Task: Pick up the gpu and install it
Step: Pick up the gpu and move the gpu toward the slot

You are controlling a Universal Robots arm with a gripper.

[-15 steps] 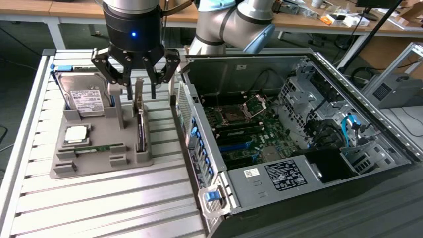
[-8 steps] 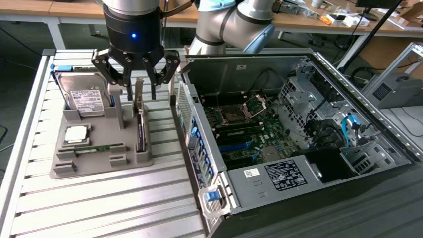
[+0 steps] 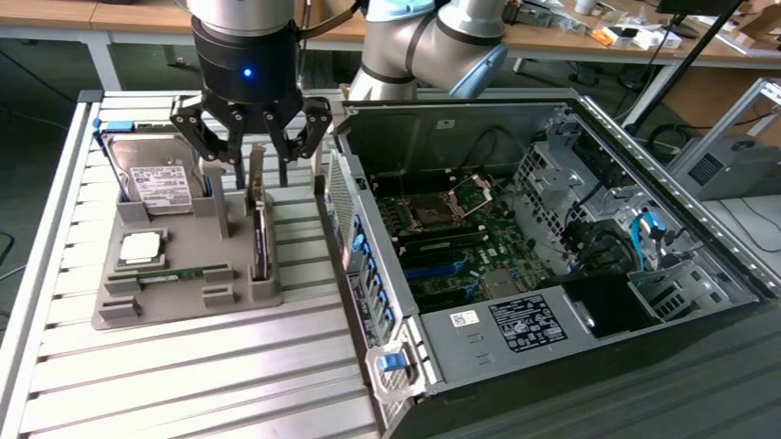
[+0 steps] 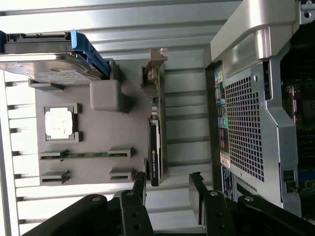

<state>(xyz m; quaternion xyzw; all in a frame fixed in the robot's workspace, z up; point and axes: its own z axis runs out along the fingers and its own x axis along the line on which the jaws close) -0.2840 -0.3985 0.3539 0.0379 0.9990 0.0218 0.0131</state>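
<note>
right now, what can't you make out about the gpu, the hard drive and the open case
- gpu: exterior view, edge-on in the grey holder, upper end in view between the open gripper's fingers; faces not readable.
- hard drive: wrist view, cut off by the picture's edge.
- motherboard slots: exterior view, too small and dark to tell which is free.
- case label: exterior view, print too small.
</note>
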